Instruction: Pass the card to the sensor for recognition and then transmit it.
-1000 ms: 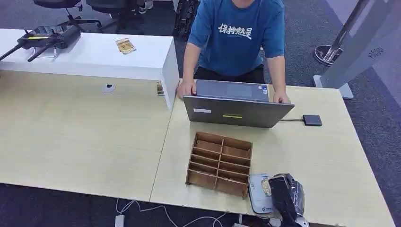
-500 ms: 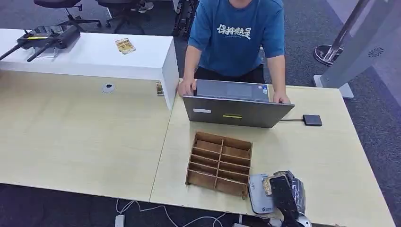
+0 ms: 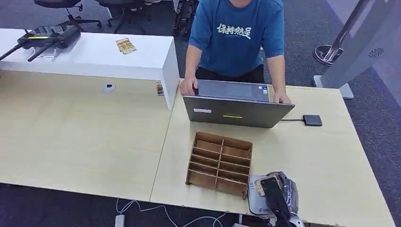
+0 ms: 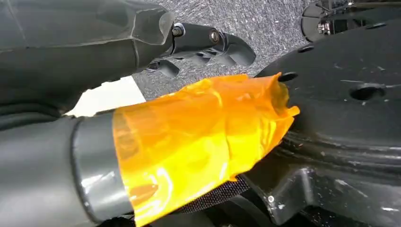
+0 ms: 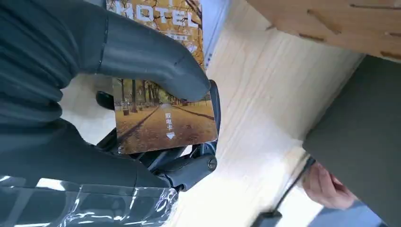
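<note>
My right hand (image 3: 279, 195) reaches in at the table's front edge and holds the card (image 3: 259, 187), which bears an autumn tree avenue. The card hangs just over the white sensor pad (image 3: 254, 204), which lies flat beside the wooden organiser. In the right wrist view the card (image 5: 165, 120) is pinched between the thick thumb (image 5: 146, 56) and the dark fingers (image 5: 189, 168) beneath it. My left hand (image 4: 189, 113) hangs beside my body above grey carpet. Its thumb is wrapped in orange tape, its dark fingers (image 4: 213, 45) stand apart from it, and it holds nothing.
A wooden compartment organiser (image 3: 220, 163) stands left of the sensor. Behind it a person (image 3: 236, 33) leans over an open laptop (image 3: 236, 111), with a black hub (image 3: 312, 120) on a cable to its right. A raised white desk (image 3: 94, 61) stands at the far left, with another card (image 3: 125, 46) on it.
My right hand has carried the card a little to the left, so it now covers more of the sensor pad. The person's hand at the laptop's left corner has shifted slightly.
</note>
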Available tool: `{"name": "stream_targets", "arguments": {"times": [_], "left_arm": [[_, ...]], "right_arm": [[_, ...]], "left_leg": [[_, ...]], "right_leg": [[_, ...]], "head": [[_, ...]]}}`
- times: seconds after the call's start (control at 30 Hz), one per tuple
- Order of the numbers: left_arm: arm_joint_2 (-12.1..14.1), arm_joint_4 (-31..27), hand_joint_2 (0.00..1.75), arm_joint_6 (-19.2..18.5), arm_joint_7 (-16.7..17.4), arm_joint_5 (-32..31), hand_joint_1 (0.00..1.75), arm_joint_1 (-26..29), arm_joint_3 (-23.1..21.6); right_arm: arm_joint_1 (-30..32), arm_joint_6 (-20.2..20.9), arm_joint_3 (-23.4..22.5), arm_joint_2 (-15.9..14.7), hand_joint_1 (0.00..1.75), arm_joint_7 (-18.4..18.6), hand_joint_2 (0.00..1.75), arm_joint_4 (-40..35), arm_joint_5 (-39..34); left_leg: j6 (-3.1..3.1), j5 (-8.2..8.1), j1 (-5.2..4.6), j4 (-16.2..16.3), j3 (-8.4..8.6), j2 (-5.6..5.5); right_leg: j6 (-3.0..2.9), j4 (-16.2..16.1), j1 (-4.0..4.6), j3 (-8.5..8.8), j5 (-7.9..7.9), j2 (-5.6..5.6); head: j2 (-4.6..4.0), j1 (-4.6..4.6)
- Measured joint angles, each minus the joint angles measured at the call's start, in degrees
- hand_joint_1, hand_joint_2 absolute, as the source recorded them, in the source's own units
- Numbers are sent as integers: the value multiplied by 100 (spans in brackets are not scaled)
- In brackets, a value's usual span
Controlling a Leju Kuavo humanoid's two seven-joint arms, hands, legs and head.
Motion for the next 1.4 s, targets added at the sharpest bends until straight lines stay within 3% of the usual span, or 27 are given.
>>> {"name": "stream_targets", "arguments": {"times": [0.3,0.67,0.83,1.1,1.23,1.4], "left_arm": [[4,0,0,13,-18,-7,0,1,0],[4,0,0,15,-17,-7,0,-2,0],[4,0,0,31,-20,-35,0,-3,-2],[7,0,0,35,-33,-68,0,-7,-7],[37,0,0,35,-55,-210,0,-11,-24],[138,0,0,-31,-55,-389,0,-40,-112]], "right_arm": [[-172,-143,-87,-171,175,199,175,-564,521],[-172,-212,-92,-195,175,217,175,-328,912],[-203,-880,-92,-192,175,37,175,-374,1433],[-294,-1042,-109,-192,175,-18,175,-571,1735],[-390,-1262,-475,-164,175,-383,175,-997,2563],[-924,-1295,-966,-238,175,-140,175,-1515,3078]], "left_leg": [[0,0,0,0,0,0],[0,0,0,0,-3,0],[0,0,0,0,-3,0],[0,0,0,0,-3,-1],[0,0,0,0,-4,-1],[1,2,0,1,0,2]], "right_leg": [[0,0,0,-1,0,0],[0,0,0,-3,-1,0],[0,0,0,-3,0,1],[0,0,0,-4,0,0],[0,1,0,-5,0,-1],[-2,1,0,-3,5,2]], "head": [[0,0],[0,0],[0,0],[0,0],[0,0],[0,2]]}}
